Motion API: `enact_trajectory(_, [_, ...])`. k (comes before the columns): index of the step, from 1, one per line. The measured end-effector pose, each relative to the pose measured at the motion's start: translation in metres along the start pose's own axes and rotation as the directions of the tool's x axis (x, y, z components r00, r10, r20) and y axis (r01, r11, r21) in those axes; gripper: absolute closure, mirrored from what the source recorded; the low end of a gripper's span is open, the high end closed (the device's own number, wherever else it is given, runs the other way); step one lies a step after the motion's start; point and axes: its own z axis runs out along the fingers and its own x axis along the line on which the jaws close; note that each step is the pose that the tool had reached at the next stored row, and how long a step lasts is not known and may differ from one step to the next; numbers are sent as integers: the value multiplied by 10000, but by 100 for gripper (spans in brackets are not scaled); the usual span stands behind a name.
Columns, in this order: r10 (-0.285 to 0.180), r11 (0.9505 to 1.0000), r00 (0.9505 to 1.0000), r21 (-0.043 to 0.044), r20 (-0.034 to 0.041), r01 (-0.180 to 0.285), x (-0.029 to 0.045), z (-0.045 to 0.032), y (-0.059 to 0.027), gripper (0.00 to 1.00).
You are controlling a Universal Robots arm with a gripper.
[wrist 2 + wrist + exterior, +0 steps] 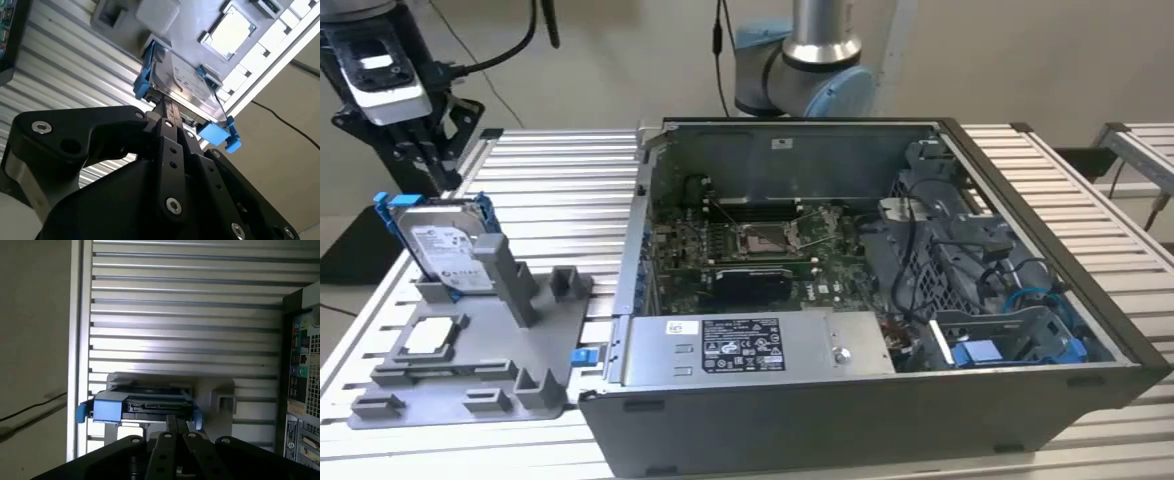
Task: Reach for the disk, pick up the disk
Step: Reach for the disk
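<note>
Exterior view: your black claw (438, 180), clenched empty, hangs just above the silver-grey, blue-framed disk (444, 243), upright in a grey plastic stand (520, 330) at the exterior view's left; you'd best spread it and centre it across the top edge.

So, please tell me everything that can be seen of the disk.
The disk is a flat silver-grey metal rectangle with a white label, framed by a bright blue plastic caddy. It stands on edge, leaning slightly, in the grey holder at the exterior view's left. The gripper hangs just above it; contact cannot be told.
</note>
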Motion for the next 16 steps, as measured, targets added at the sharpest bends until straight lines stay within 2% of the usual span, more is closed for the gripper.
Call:
enact_trajectory(5, [-1, 10000, 10000, 1, 11, 1, 254, 6, 9, 100])
enact_trajectory(7, [-1, 10000, 10000, 0, 13, 1, 333, 7, 12, 100])
enact_trajectory(14, [-2, 10000, 10000, 0, 24, 2, 508, 8, 13, 100])
enact_trajectory(16, [1, 10000, 10000, 0, 23, -1, 527, 9, 11, 100])
